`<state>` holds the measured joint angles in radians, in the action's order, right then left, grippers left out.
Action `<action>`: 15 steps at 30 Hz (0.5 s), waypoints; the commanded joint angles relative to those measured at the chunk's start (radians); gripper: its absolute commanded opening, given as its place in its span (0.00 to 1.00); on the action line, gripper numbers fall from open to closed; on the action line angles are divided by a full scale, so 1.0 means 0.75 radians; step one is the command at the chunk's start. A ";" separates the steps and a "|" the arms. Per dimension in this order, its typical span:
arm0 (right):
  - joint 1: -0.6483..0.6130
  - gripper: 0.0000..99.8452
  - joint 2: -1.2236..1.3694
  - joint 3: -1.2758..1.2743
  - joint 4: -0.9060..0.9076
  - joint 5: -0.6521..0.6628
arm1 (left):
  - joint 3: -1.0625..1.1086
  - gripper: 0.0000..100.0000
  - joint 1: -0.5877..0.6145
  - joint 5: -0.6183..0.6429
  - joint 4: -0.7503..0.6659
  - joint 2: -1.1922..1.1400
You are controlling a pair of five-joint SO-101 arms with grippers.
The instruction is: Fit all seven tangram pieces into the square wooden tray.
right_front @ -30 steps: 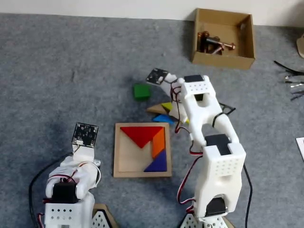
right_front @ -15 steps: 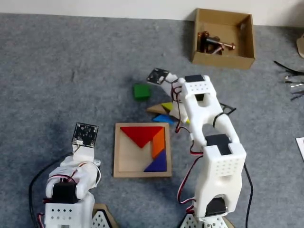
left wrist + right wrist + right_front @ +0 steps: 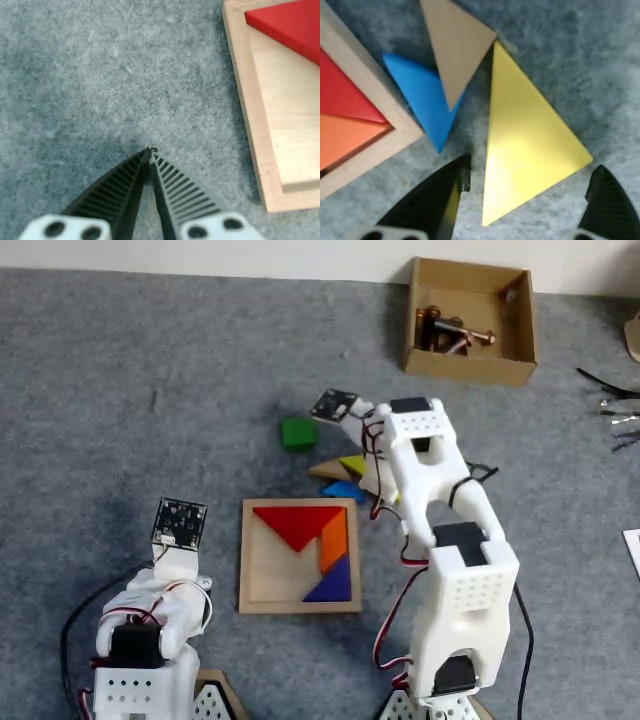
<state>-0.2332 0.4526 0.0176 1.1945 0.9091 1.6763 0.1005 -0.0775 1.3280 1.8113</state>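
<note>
The square wooden tray (image 3: 258, 590) lies on grey carpet and holds a red triangle (image 3: 298, 525), an orange piece (image 3: 334, 540) and a purple triangle (image 3: 332, 583). Just beyond its far right corner lie a tan triangle (image 3: 455, 45), a blue piece (image 3: 425, 100) and a yellow triangle (image 3: 525, 135). A green square (image 3: 297, 432) sits farther off. My right gripper (image 3: 531, 169) hangs open low over the yellow triangle, one finger on each side of it. My left gripper (image 3: 149, 152) is shut on nothing above bare carpet, beside the tray's left rim (image 3: 247, 110).
A cardboard box (image 3: 415, 325) with metal parts stands at the back right. Cables (image 3: 610, 400) lie at the right edge. The left arm (image 3: 160, 610) is folded near the front left, with bare carpet around it.
The right arm's wrist has shifted slightly over the loose pieces. The pieces, tray and left arm have not moved.
</note>
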 commanded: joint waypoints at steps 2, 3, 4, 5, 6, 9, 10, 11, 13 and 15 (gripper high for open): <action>0.013 0.35 -0.042 0.030 0.013 0.002 | 0.026 0.01 -0.017 -0.004 0.006 0.009; 0.013 0.35 -0.044 0.030 0.013 0.002 | 0.026 0.01 -0.017 -0.004 0.006 0.009; 0.005 0.35 -0.044 0.038 0.015 0.002 | 0.026 0.01 -0.017 -0.004 0.006 0.009; -0.005 0.35 -0.044 0.060 0.021 0.002 | 0.026 0.01 -0.017 -0.004 0.006 0.009; -0.009 0.35 -0.042 0.079 0.038 0.002 | 0.026 0.01 -0.017 -0.004 0.006 0.009; -0.030 0.35 -0.042 0.144 0.124 0.002 | 0.026 0.01 -0.017 -0.004 0.006 0.009; -0.030 0.35 -0.040 0.163 0.132 0.002 | 0.026 0.01 -0.017 -0.004 0.006 0.009; -0.030 0.35 -0.038 0.181 0.132 0.002 | 0.026 0.01 -0.017 -0.004 0.006 0.009; -0.030 0.35 -0.038 0.216 0.138 0.002 | 0.026 0.01 -0.017 -0.004 0.006 0.009; -0.030 0.35 -0.040 0.230 0.140 0.002 | 0.026 0.01 -0.017 -0.004 0.006 0.009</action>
<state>-0.2378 0.4526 0.1204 1.2820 0.9091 1.6763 0.1005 -0.0775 1.3280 1.8113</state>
